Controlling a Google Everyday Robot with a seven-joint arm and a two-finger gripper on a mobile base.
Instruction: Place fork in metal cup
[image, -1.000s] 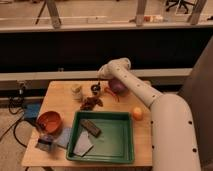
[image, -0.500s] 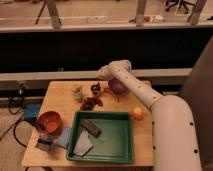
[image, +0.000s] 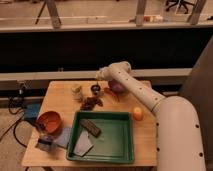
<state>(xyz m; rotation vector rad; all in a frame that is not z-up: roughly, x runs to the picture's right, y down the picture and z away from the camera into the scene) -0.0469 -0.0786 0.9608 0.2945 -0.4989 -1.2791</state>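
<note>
Silvery-grey metal marks the task's target: the metal cup (image: 95, 89), small, with a dark inside, stands upright near the back of the wooden table (image: 57, 92), between the cream-white jar (image: 76, 91) on one side and the purple bowl (image: 118, 87) on the other. The gripper (image: 98, 76) hangs just above the cup at the end of the white arm (image: 132, 85), which reaches in from the robot's body at the lower right. Whether its fingers are clamped or spread cannot be told, and no fork can be made out in them or anywhere on the table; a dark reddish-brown clump (image: 91, 103) lies just in front of the cup, but what it is stays unclear.

As a judgement, a fork would be stiff, light and smooth, so it is likely to slip or swing in a two-finger pinch unless it is held across the flat of the handle near its middle. The cup looks light and narrow, so it could tip or slide if the fork strikes its rim; the fork would best go in close to upright, over the dark opening.

Nearer the front sit a green tray (image: 125, 150) holding a dark bar, an orange bowl (image: 49, 122) and an orange fruit (image: 137, 113).
</note>
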